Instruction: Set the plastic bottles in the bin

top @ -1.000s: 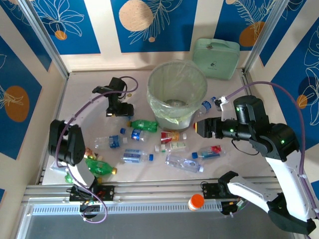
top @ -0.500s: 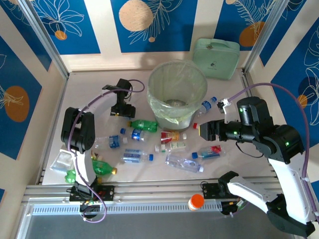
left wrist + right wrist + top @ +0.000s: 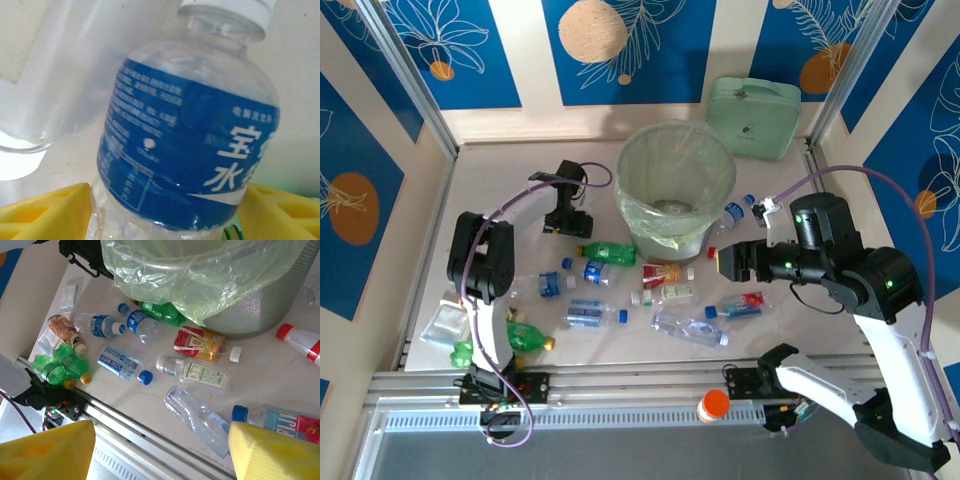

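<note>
Pale beige tabletop, walled in by blue-patterned panels, carries everything. Two robot arms rise from its near edge. The white-and-black right arm bends in from the right, and the thinner black left arm stretches out along the left.

Toward the far middle stands the bin, a round translucent wastebasket lined with a pale green plastic bag. It looks to be placed centrally so that either arm can reach its open mouth. Behind it a mint-green rectangular zip case leans against the back wall, out of the way.

About a dozen small plastic bottles lie on their sides in front of the bin and to its left. They include a green one just beside the bin's base, a crumpled clear one with a blue cap, a red-labelled one and a green cluster near the left arm's base. They look scattered, as if tipped out to be cleared one at a time.

The left gripper sits just left of the bin. Its wrist view shows it still open round the body of a clear bottle with a dark blue label and white cap, which is seated between the yellow pads. Grasping the wide middle would probably keep the bottle steady for lifting over the rim.

The right gripper hangs above the bottles right of the bin. Its yellow pads are spread wide with nothing between them, seemingly poised to choose one.

A small orange-capped item rests on the front rail, apart from the bottles.
</note>
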Motion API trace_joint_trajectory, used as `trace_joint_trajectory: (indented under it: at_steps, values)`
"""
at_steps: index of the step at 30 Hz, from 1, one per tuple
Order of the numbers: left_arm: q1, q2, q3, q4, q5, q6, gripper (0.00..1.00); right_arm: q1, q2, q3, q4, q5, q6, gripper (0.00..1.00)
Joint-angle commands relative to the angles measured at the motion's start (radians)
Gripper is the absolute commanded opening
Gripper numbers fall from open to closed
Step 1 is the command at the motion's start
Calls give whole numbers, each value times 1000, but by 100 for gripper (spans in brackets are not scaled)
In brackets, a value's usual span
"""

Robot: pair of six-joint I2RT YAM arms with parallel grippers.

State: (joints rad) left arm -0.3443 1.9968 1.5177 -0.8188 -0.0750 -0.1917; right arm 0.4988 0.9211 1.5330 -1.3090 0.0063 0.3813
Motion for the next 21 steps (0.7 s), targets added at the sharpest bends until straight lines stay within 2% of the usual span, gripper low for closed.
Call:
trace_joint_trajectory:
  at_steps: [1,11,21]
  values:
    - [-1,38,22,0,19,26,75,-6,7,-8,11,-26,-10,71]
    - [-7,1,28,12,3,39,67,-13,18,19,14,-23,-4,71]
    - [-22,-142,32,-32,-45,33,62,-18,-2,57,23,19,1,71]
